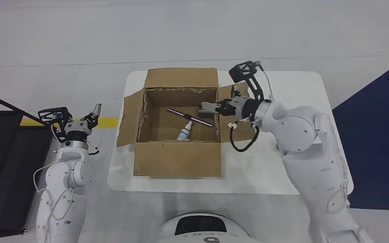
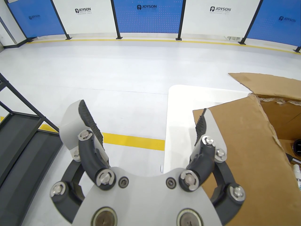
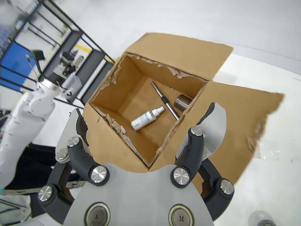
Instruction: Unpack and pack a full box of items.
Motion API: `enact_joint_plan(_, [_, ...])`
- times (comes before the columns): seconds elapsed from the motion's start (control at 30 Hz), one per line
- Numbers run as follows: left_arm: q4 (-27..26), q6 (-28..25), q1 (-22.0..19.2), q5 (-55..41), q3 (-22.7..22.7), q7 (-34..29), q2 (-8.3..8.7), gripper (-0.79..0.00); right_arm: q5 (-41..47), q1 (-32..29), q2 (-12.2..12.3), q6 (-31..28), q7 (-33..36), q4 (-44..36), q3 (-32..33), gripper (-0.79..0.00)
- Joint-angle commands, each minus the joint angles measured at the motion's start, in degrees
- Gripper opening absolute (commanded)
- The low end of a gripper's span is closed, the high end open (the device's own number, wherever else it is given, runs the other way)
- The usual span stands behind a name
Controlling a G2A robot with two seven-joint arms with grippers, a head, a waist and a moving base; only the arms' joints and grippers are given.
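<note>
A white spray bottle (image 3: 147, 118) is seen inside the brown cardboard box (image 1: 176, 159), mid-table. The left gripper (image 2: 142, 106) and right gripper (image 3: 145, 111) are held spread, empty — the right one (near the box's right wall) could be snagged on torn edges.

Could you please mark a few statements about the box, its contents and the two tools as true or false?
1. The spray bottle lies on its side inside the box. True.
2. The left tool is shut on the metal rod. False: it is open and empty, beside the table; the rod lies in the box.
3. The right tool is open, above the box's edge. True.
4. The box's flaps are folded shut. False: they are spread open.
</note>
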Motion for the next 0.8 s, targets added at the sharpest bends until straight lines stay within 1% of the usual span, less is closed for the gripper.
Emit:
enact_joint_plan(0.0, [0.0,0.0,0.0,0.0,0.0,0.0,0.0,0.0,-0.52,8.88,-1.06,1.69,4.08,6.21,-7.78,0.0])
enact_joint_plan(0.07, [0.0,0.0,0.0,0.0,0.0,0.0,0.0,0.0,-2.19,15.37,-2.44,4.57,6.86,12.53,-14.03,0.0])
enact_joint_plan(0.13, [0.0,0.0,0.0,0.0,0.0,0.0,0.0,0.0,-1.48,20.17,-4.1,7.6,6.93,17.54,-19.14,0.0])
enact_joint_plan(0.23, [0.0,0.0,0.0,0.0,0.0,0.0,0.0,0.0,0.54,24.83,-6.44,10.29,6.26,23.78,-25.09,0.0])
enact_joint_plan(0.33, [0.0,0.0,0.0,0.0,0.0,0.0,0.0,0.0,2.99,27.41,-8.4,11.39,5.78,29.02,-29.19,-0.006])
enact_joint_plan(0.37, [0.0,0.0,0.0,0.0,0.0,0.0,0.0,0.0,3.26,27.99,-8.95,11.84,5.85,30.9,-30.43,-0.065])
enact_joint_plan(0.43, [0.0,0.0,0.0,0.0,0.0,0.0,0.0,0.0,4.28,28.9,-9.95,12.06,5.78,33.85,-32.23,-0.108])
enact_joint_plan(0.5, [0.0,0.0,0.0,0.0,0.0,0.0,0.0,0.0,5.64,29.26,-10.69,11.39,5.32,36.67,-33.21,-0.206])
enact_joint_plan(0.53, [0.0,0.0,0.0,0.0,0.0,0.0,0.0,0.0,5.82,29.33,-10.99,11.08,5.2,38.05,-33.78,-0.234])
enact_joint_plan(0.57, [0.0,0.0,0.0,0.0,0.0,0.0,0.0,0.0,5.75,29.52,-11.28,10.71,5.1,39.14,-34.34,-0.243])
enact_joint_plan(0.6, [0.0,0.0,0.0,0.0,0.0,0.0,0.0,0.0,5.52,29.67,-11.59,10.06,5.14,40.03,-35.12,-0.24])
enact_joint_plan(0.67, [0.0,0.0,0.0,0.0,0.0,0.0,0.0,0.0,4.22,30.34,-12.28,7.1,5.68,41.58,-37.29,-0.197])
enact_joint_plan(0.7, [0.0,0.0,0.0,0.0,0.0,0.0,0.0,0.0,3.3,30.76,-12.69,4.86,5.6,42.61,-38.54,-0.145])
enact_joint_plan(0.73, [0.0,0.0,0.0,0.0,0.0,0.0,0.0,0.0,2.33,31.27,-13.11,2.51,5.12,43.94,-39.69,-0.151])
enact_joint_plan(0.77, [0.0,0.0,0.0,0.0,0.0,0.0,0.0,0.0,0.77,31.82,-13.57,-1.32,4.04,45.44,-41.17,-0.142])
